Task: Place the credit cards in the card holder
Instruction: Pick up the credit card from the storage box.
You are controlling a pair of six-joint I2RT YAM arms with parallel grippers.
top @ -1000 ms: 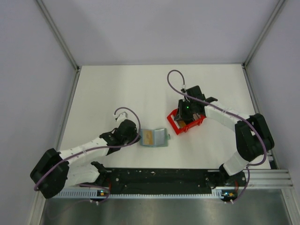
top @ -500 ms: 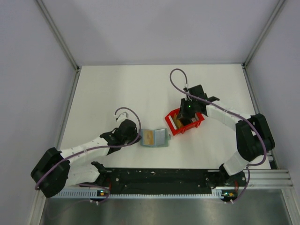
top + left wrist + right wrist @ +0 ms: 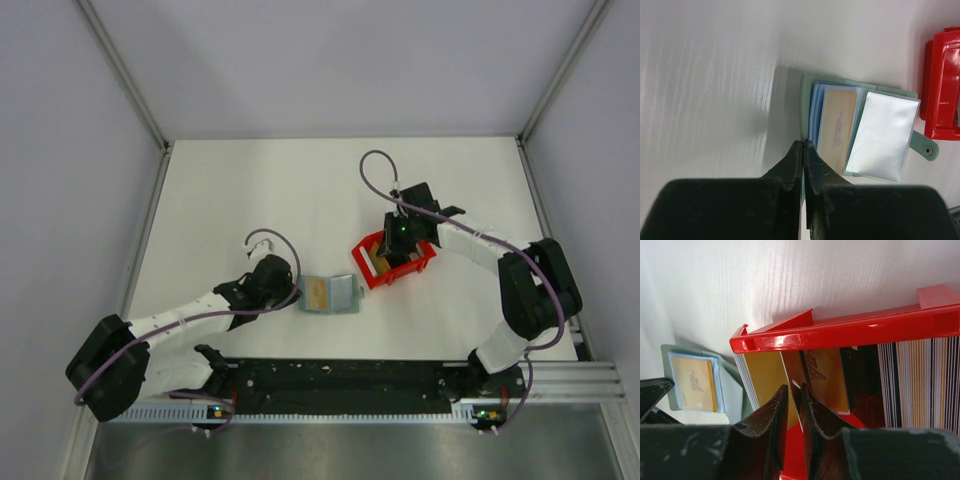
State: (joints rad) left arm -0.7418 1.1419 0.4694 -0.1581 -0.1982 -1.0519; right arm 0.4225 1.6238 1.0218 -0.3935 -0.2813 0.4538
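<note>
The card holder (image 3: 340, 294) lies open on the table, also in the left wrist view (image 3: 860, 87) and the right wrist view (image 3: 732, 390). A tan credit card (image 3: 837, 127) sits in its left pocket beside a shiny clear sleeve (image 3: 884, 135). My left gripper (image 3: 298, 293) is shut, pinching the holder's near-left edge (image 3: 804, 144). My right gripper (image 3: 395, 258) reaches into the red bin (image 3: 372, 272). Its fingers stand close together around a tilted brownish credit card (image 3: 793, 371). More credit cards stand in the bin, yellow (image 3: 765, 375), dark and striped (image 3: 920, 380).
The red bin (image 3: 840, 330) stands just right of the card holder, with its corner close to the holder's snap tab (image 3: 928, 149). White walls and metal frame posts enclose the table. The arm bases and a black rail run along the near edge.
My right gripper has shifted slightly right inside the bin, and the bin has turned and slid a little. My left gripper and the card holder have not moved.
</note>
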